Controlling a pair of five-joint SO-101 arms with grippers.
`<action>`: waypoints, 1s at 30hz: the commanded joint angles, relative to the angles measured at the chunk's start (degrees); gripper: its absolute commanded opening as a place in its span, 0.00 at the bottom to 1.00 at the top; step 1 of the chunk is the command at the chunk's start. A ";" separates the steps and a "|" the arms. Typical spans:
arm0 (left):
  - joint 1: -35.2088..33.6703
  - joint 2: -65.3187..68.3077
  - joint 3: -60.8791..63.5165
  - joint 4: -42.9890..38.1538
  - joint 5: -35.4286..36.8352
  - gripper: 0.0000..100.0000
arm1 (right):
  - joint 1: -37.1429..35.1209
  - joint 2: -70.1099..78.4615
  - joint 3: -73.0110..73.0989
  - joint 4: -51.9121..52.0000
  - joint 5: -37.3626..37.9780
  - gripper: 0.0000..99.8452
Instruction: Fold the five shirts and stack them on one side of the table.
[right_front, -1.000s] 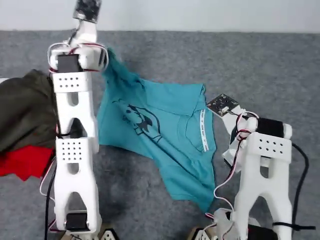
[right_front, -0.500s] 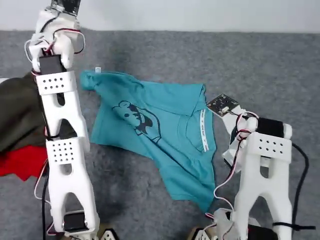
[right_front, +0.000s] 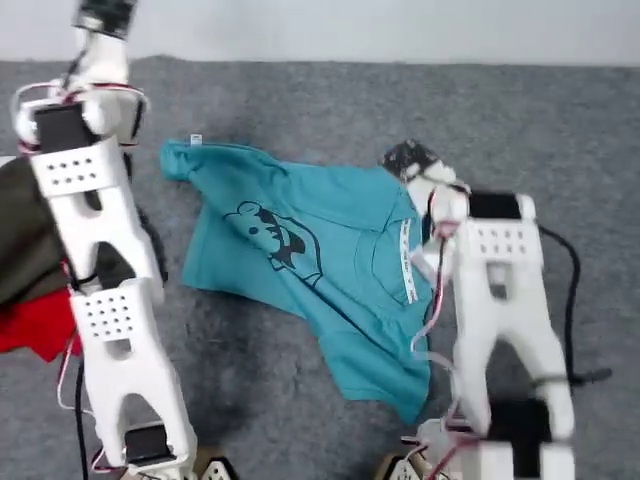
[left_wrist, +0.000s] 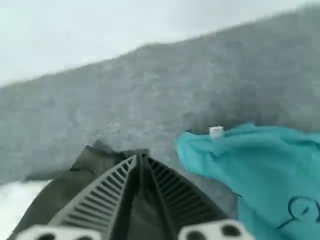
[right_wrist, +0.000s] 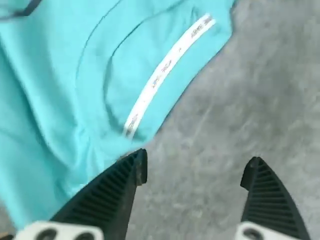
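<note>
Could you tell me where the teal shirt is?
In the high view, the teal shirt lies spread on the table between the left arm and right arm, its collar beside the right gripper, the dark shirt and red shirt to its left.

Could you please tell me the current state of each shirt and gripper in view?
teal shirt: unfolded, spread rumpled on the table.
dark shirt: unfolded, heaped at the table's edge.
red shirt: unfolded, crumpled beside the dark shirt.
left gripper: shut, empty.
right gripper: open, empty, at the teal shirt's collar edge.
</note>
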 joint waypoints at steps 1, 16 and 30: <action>-2.37 -6.07 -3.12 1.93 6.95 0.02 | -0.92 12.26 -16.18 3.91 -0.44 0.31; -0.88 -30.95 45.05 1.85 14.07 0.02 | -11.65 50.86 -67.08 24.48 -0.18 0.31; 5.89 -50.29 78.37 1.58 15.56 0.02 | -15.43 54.29 -67.25 24.48 -0.62 0.13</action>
